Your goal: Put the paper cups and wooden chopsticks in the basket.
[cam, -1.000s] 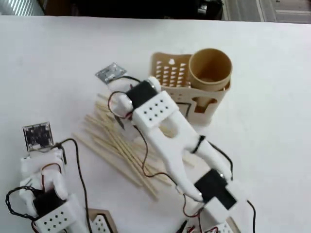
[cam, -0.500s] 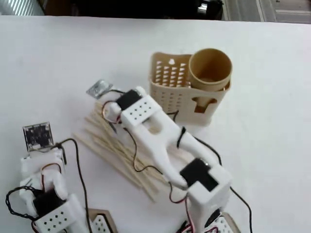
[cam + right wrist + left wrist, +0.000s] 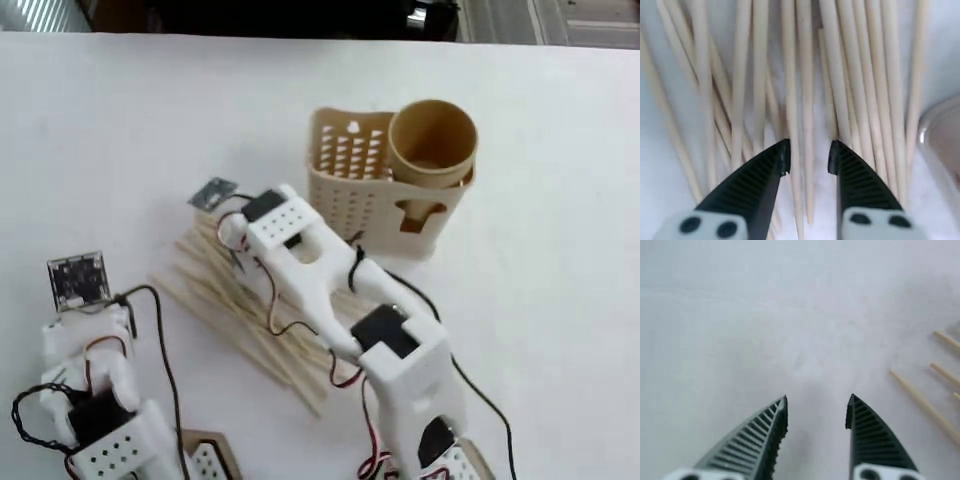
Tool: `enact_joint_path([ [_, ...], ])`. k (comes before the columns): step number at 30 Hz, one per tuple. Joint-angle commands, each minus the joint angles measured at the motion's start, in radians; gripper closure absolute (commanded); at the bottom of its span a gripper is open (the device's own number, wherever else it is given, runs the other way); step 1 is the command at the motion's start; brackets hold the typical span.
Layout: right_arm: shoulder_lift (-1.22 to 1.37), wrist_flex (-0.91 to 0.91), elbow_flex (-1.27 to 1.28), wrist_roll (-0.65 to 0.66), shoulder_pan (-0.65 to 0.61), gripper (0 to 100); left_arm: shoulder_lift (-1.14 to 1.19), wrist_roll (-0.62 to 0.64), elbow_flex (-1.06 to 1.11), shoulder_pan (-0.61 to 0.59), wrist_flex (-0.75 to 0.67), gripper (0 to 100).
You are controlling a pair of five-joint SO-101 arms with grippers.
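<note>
- Wooden chopsticks (image 3: 215,300), pale and thin, are spread in a loose pile on the white table (image 3: 120,120). A few of their tips are seen near the left end effector (image 3: 816,405).
- That left end effector is held with its jaws moderately apart over bare table and nothing between them. The white left arm (image 3: 90,400) is parked at the table's near left corner, and no shift is noted there over the last second.
- No change is noted in the pile itself; no stick has been lifted out of it.
- A second ago the white right arm (image 3: 320,270) was stretched out with its wrist close against the basket's left wall. It has since been drawn back and swung leftward, and is now folded low over the far end of the pile.
- The right end effector (image 3: 808,150) is held just narrowly parted and empty, pointed down into the sticks. One or two sticks lie in line with the gap. Whether they are touched cannot be told.
- A tan paper cup (image 3: 432,140) stands upright in the right end of the beige perforated plastic basket (image 3: 350,200), unmoved.
- The cup part is judged done. The pull-back is read as the start of a chopstick pick, with all sticks yet to be loaded.
</note>
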Motion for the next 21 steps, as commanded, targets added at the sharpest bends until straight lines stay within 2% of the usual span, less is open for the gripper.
enact_joint_path([
  [1,0.033,-0.008,-0.023,0.009,0.004,87.8,-0.015,-0.006,-0.005,-0.012,-0.015,80],
  [7,0.019,0.018,-0.023,0.008,-0.03,91.6,-0.015,-0.006,-0.005,-0.012,-0.015,80],
  [13,0.027,0.065,-0.023,0.0,-0.088,85.8,-0.015,-0.006,-0.005,-0.012,-0.015,80],
  [21,0.027,0.048,-0.021,0.006,-0.082,92.3,-0.015,-0.006,-0.005,-0.012,-0.015,80],
])
